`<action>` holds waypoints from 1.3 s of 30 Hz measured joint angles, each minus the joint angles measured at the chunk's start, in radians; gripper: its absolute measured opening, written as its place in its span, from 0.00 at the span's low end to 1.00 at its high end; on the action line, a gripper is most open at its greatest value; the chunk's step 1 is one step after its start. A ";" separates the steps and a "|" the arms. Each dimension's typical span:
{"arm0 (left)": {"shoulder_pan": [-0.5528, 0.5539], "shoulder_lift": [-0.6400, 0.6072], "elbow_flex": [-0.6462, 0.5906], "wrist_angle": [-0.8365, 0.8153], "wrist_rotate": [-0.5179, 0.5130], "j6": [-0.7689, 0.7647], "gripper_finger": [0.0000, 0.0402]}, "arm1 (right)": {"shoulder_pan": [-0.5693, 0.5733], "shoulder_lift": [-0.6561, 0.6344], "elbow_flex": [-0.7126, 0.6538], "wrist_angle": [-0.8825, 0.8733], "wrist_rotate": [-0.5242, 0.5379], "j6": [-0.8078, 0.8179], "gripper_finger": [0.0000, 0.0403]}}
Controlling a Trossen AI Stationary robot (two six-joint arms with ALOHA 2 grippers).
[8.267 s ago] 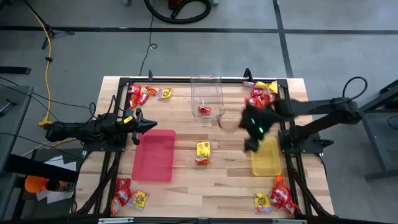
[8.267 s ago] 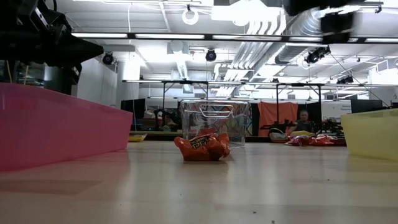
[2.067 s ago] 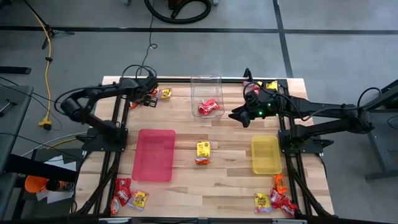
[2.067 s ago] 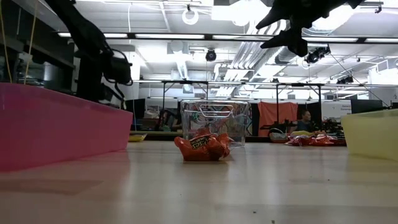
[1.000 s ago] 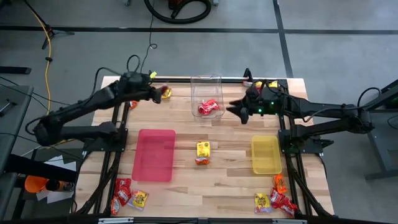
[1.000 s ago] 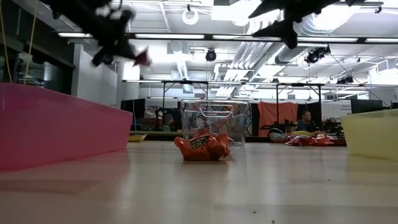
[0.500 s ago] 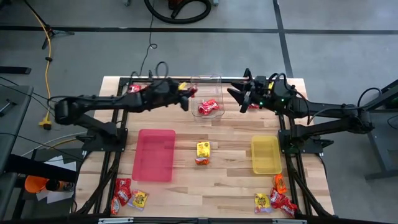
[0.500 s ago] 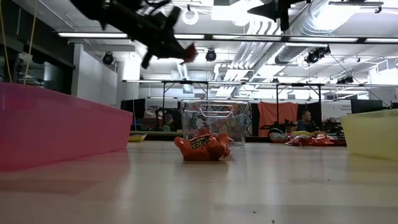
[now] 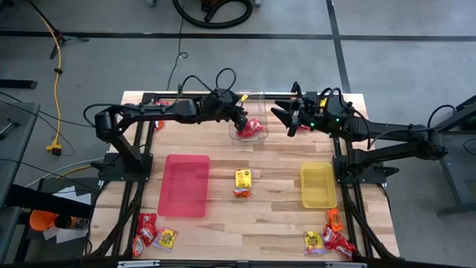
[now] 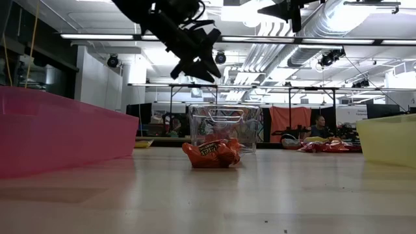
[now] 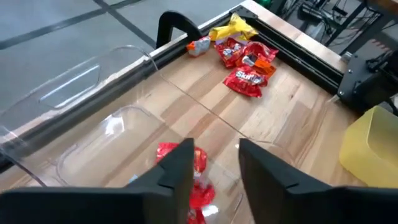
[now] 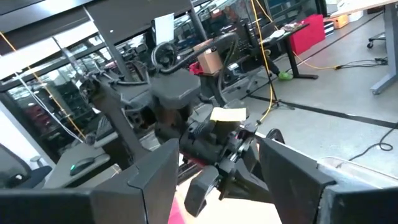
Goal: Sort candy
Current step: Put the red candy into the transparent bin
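**Left gripper parted over the tub, red packets below**

The left gripper (image 11: 214, 165) hangs over the clear plastic tub (image 9: 248, 112) w/ its two dark fingers (image 11: 177, 168) parted and nothing between them. Directly beneath, inside the tub, lie red crinkly wrapped candy packets (image 11: 189, 177). The right gripper (image 9: 286, 117) hovers just beside the tub's other side, fingers spread, empty, aimed toward the left arm.

Handling, as a judgement: the packets look light, soft and crinkly, so they likely deform under the pads and could slip; a pinch across the bunched middle of a wrapper or a crimped end seems safest. No fragility concern apparent.

Other candy: a yellow packet w/ a red one touching it (image 9: 242, 182) sits mid-table between the flat pink tray (image 9: 185, 184) and the flat yellow tray (image 9: 317, 184). A red and yellow heap (image 11: 242, 53) lies at the far corner on the right arm's side; more small piles at both near corners (image 9: 152, 233) and (image 9: 331, 237).

Surface: pale wooden plank tabletop (image 9: 271, 216), black frame rails along its edges. Room: grey concrete floor, a yellow cable (image 9: 53, 52); low view shows workbenches, ceiling ducts and a seated person (image 10: 318, 127) far behind.
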 joint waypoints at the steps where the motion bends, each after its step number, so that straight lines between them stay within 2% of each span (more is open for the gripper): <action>1: 0.000 0.000 0.007 -0.008 0.002 0.006 0.34 | 0.000 0.000 0.000 0.000 0.000 0.000 0.54; 5: 0.007 -0.049 0.016 -0.091 0.104 0.005 0.42 | 0.000 0.000 0.000 0.000 0.000 -0.003 0.54; 8: -0.014 -0.116 -0.004 -0.134 0.194 -0.027 0.43 | 0.000 0.000 0.000 -0.001 -0.002 -0.003 0.54; 11: -0.079 -0.201 -0.060 -0.131 0.198 -0.053 0.43 | 0.000 0.000 0.000 -0.006 -0.005 -0.003 0.54; 14: -0.173 -0.302 -0.132 -0.080 0.104 -0.081 0.43 | 0.000 0.000 0.000 -0.014 -0.025 -0.003 0.54; 20: -0.354 -0.457 -0.237 -0.012 -0.102 -0.148 0.43 | 0.000 0.000 0.000 -0.022 -0.140 -0.004 0.54; 26: -0.478 -0.536 -0.252 -0.014 -0.312 -0.170 0.43 | 0.000 -0.001 0.000 -0.042 -0.204 -0.007 0.54; 29: -0.514 -0.557 -0.253 -0.035 -0.353 -0.151 0.43 | 0.000 -0.002 0.000 -0.042 -0.218 0.047 0.54; 32: -0.540 -0.581 -0.253 -0.098 -0.306 -0.145 0.43 | 0.006 -0.002 0.000 -0.040 -0.266 0.134 0.54; 36: -0.588 -0.626 -0.252 -0.288 -0.112 -0.248 0.43 | 0.044 -0.002 0.000 -0.039 -0.280 0.258 0.54; 39: -0.669 -0.640 -0.252 -0.466 0.018 -0.357 0.43 | 0.089 0.001 0.000 -0.041 -0.254 0.310 0.54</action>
